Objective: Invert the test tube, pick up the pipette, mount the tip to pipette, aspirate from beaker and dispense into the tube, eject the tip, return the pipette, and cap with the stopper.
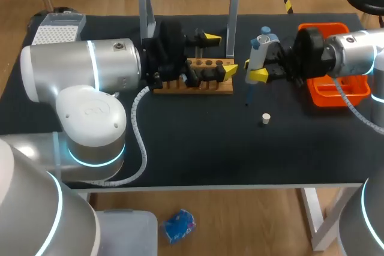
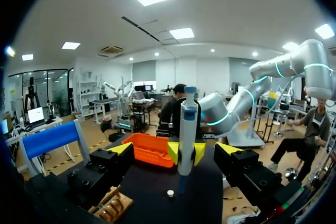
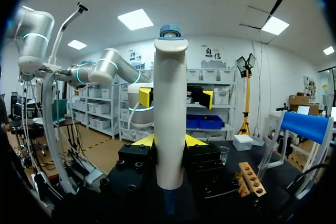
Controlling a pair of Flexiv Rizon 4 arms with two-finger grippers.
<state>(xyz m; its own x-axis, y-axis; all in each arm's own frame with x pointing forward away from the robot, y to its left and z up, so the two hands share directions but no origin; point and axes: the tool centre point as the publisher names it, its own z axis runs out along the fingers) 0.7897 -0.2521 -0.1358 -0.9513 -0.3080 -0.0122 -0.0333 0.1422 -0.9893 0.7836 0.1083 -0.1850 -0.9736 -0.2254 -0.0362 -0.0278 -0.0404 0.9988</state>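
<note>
Right tool [image 3: 169,142] is gripping the pipette [image 3: 170,103]; left tool [image 1: 221,55] is gaping empty. Mounting, transfer and capping with the stopper [image 1: 266,119] are seemingly waiting.

Black table [image 1: 198,148] — flat matte top, white leg [image 1: 317,217] under near edge.

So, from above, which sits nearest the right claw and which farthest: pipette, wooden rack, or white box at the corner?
1. Pipette: held in the right gripper itself.
2. Wooden rack: left of it, mid-table.
3. White tip box: far-left back corner.
</note>
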